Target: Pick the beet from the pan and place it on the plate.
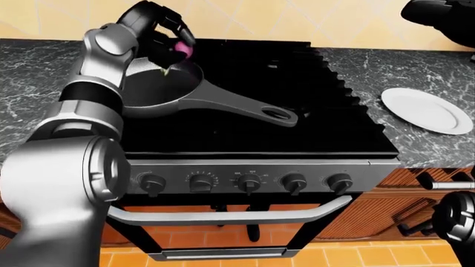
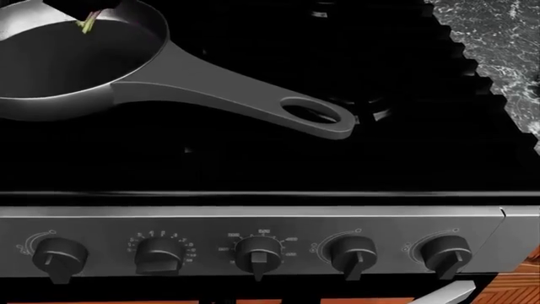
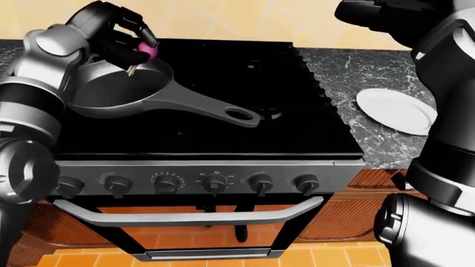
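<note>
My left hand (image 1: pixel 172 45) is shut on the pink beet (image 1: pixel 182 51), holding it just above the grey pan (image 1: pixel 160 92) on the black stove. The beet's green stalk (image 1: pixel 166 71) hangs down over the pan's bowl. In the head view only the stalk tip (image 2: pixel 87 24) shows at the top left, above the pan (image 2: pixel 76 63) with its long handle (image 2: pixel 253 101). The white plate (image 1: pixel 427 109) lies on the marble counter at the right. My right hand (image 3: pixel 378 14) hovers high at the top right, above the plate (image 3: pixel 395 110); its fingers look curled with nothing in them.
The black stove top (image 1: pixel 245 100) has a row of knobs (image 1: pixel 249 182) and an oven door handle (image 1: pixel 230 217) below. Grey marble counter (image 1: pixel 29 83) lies on both sides. A yellow tiled wall runs along the top.
</note>
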Motion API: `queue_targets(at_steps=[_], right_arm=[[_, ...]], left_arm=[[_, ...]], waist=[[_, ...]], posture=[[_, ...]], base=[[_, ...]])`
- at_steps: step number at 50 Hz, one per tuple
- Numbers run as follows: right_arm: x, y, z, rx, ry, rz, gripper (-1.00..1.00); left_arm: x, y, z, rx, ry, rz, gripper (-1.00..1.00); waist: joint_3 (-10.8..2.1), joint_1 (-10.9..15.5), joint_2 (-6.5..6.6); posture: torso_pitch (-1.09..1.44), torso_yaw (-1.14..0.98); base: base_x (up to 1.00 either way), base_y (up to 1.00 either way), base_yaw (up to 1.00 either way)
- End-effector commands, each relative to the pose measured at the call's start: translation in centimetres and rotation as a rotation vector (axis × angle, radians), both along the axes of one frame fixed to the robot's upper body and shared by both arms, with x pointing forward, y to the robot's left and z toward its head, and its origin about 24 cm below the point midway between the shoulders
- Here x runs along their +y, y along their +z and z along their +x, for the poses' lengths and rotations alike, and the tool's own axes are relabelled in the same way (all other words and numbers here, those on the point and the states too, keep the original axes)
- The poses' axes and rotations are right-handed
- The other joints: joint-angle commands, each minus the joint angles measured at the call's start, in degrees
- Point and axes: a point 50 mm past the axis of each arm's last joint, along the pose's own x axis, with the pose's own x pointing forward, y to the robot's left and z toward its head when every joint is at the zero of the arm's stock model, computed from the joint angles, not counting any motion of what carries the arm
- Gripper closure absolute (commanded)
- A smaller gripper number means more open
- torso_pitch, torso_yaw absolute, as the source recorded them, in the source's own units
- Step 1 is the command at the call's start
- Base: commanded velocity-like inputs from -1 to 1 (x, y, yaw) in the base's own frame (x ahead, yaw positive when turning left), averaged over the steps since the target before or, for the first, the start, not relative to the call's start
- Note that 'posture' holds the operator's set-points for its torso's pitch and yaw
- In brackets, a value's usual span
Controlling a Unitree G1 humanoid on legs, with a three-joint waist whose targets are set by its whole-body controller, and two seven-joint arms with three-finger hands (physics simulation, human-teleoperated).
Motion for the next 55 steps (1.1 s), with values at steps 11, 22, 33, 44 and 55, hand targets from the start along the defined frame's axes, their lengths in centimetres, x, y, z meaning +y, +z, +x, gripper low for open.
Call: queue_targets(at_steps=[11,22,33,44,55], right_arm=[[-0.50,1.53,-0.80,-0.059,-0.040,-0.013,-1.00],[-0.45,1.49,-0.74,-0.057,-0.035,-0.013,-1.00],[-0.38,1.42,-0.73,-0.057,-0.032,-0.017,-1.00],[-0.39,1.35,-0.66,-0.056,-0.033,-0.019,-1.00],[-0.39,1.40,-0.76,-0.057,-0.035,-0.020,-1.00]], left_arm=[[-0.61,3.69,-0.71,-0.127,-0.032,-0.005,0.33],[-0.51,3.84,-0.74,-0.128,-0.025,-0.006,0.32],[-0.42,3.72,-0.72,-0.126,-0.021,-0.007,0.32],[-0.43,3.48,-0.66,-0.123,-0.020,-0.008,0.33],[-0.33,3.61,-0.70,-0.124,-0.019,-0.012,0.32]], waist=[[-2.71,-0.88,2.65],[-2.38,-0.42,-1.96],[-1.24,0.40,0.18],[-3.26,-0.20,4.63],[-2.49,-0.05,-3.22]], posture=[[0.00,0.00],[0.00,0.00],[0.00,0.00],[0.00,0.00],[0.00,0.00]], base=[[0.00,-0.06,0.00],[0.00,-0.29,0.00],[0.00,-0.30,0.00],[0.00,-0.30,0.00],[0.00,-0.30,0.00]])
